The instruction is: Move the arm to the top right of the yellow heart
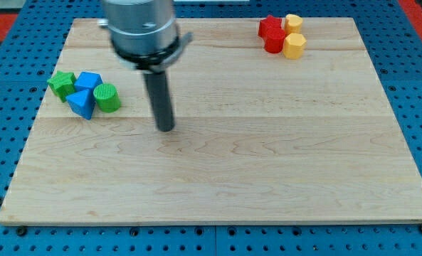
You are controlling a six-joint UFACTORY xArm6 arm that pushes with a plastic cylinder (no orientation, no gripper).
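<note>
My tip (166, 129) rests on the wooden board (218, 178), left of centre. The yellow heart (292, 22) sits at the view's top right, touching a red block (270, 26), with a second red block (274, 43) and a yellow hexagon (294, 45) just below them. My tip is far to the left of and below that cluster. To the left of my tip lie a green star (62, 84), a blue cube (89, 81), a blue triangle (81, 103) and a green cylinder (107, 97).
The board lies on a blue pegboard table (4, 142). The arm's grey metal body (141, 28) hangs over the board's top left part.
</note>
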